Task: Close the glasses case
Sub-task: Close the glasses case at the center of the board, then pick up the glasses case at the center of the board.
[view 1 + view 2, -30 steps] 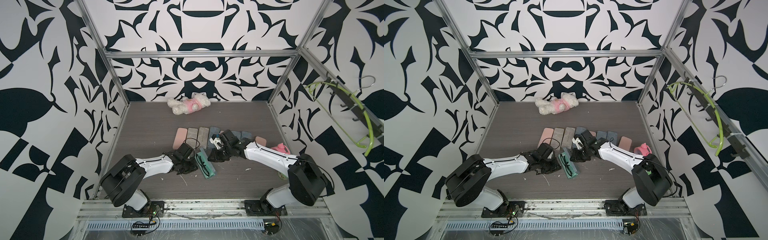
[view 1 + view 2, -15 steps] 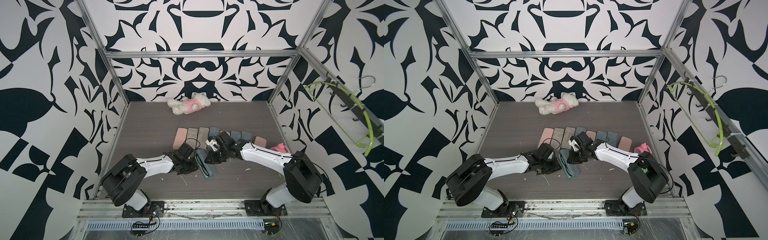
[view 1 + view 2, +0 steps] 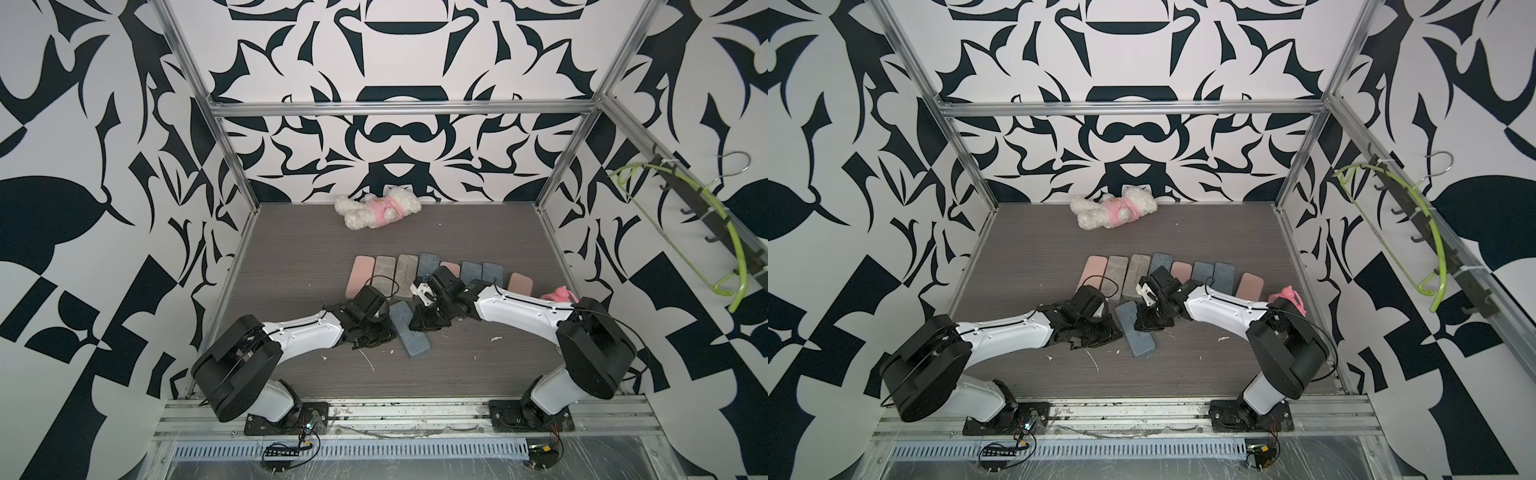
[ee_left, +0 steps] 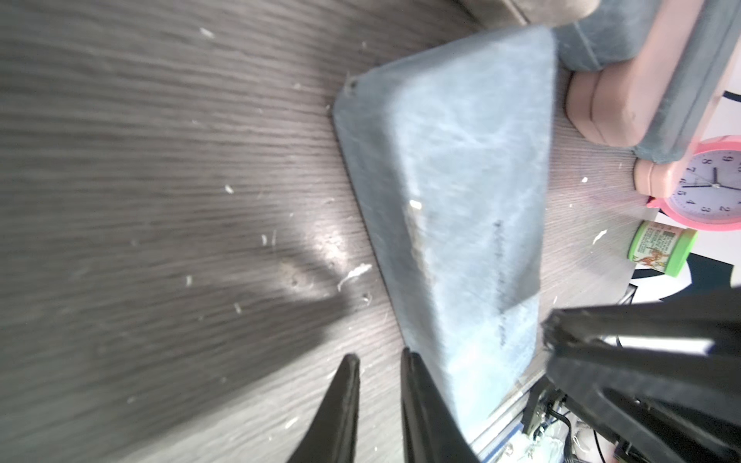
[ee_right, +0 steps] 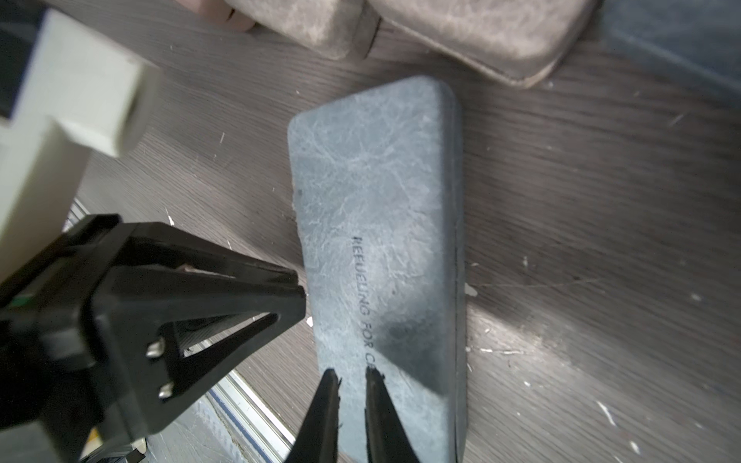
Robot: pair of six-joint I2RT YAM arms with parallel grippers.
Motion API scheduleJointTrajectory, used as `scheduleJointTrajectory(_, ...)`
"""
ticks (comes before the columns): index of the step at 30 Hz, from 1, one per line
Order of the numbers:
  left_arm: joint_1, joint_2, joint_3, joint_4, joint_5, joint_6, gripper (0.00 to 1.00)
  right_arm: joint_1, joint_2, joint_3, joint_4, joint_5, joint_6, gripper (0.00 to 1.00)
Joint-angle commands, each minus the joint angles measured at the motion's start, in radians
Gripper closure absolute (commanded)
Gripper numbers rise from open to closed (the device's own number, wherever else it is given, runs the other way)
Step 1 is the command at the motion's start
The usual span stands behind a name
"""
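The stamped words "REFUELING FOR C…" run along the lid of the glasses case (image 5: 381,224). The end of the line is hidden behind the right fingers (image 5: 320,417), which are over the lid, closed to a slim gap and gripping nothing. The case is slate blue, scuffed and round-cornered with its lid down. It lies askew on the dark wood-grain surface (image 3: 478,374), at lower middle in both top views. The left fingers (image 4: 341,409), likewise nearly closed and empty, sit at its edge. Behind are a row of cases (image 3: 384,272), a pink clock (image 4: 709,184) with black numerals, and a plush toy (image 3: 378,212) at upper middle.
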Motion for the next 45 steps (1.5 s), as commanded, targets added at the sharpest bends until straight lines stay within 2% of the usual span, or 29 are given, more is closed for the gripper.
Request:
scheduleJointTrajectory(1,-0.004,-0.026,0.013,-0.064,-0.011,0.024,0.76,0.011,-0.006,0.02,-0.009,0.01,0.008,0.83)
scheduleJointTrajectory(6,-0.004,-0.132,0.039,-0.155,-0.064,0.043,0.76,0.011,-0.035,0.026,-0.021,0.018,0.008,0.82)
scheduleJointTrajectory(9,-0.004,-0.214,0.099,-0.242,-0.122,0.107,0.72,0.011,-0.06,0.034,-0.04,0.03,0.003,0.77)
scheduleJointTrajectory(11,-0.004,-0.24,0.154,-0.301,-0.157,0.164,0.64,0.011,-0.073,0.041,-0.059,0.046,-0.001,0.71)
scheduleJointTrajectory(16,-0.002,-0.228,0.278,-0.408,-0.178,0.341,0.3,0.009,-0.124,0.05,-0.113,0.101,-0.017,0.5)
scheduleJointTrajectory(19,-0.002,-0.201,0.351,-0.462,-0.158,0.428,0.18,-0.002,-0.168,0.051,-0.161,0.149,-0.031,0.34)
scheduleJointTrajectory(22,-0.002,-0.161,0.402,-0.497,-0.135,0.459,0.08,-0.031,-0.22,0.04,-0.205,0.193,-0.043,0.18)
scheduleJointTrajectory(28,0.0,-0.039,0.454,-0.613,-0.054,0.373,0.03,-0.164,-0.357,-0.013,-0.265,0.197,-0.053,0.06)
scheduleJointTrajectory(36,-0.004,0.013,0.35,-0.467,0.049,0.173,0.01,-0.329,-0.473,-0.065,-0.3,0.13,-0.088,0.01)
scheduleJointTrajectory(45,-0.054,0.16,0.396,-0.443,0.052,0.079,0.01,-0.351,-0.501,-0.115,-0.274,0.117,-0.101,0.01)
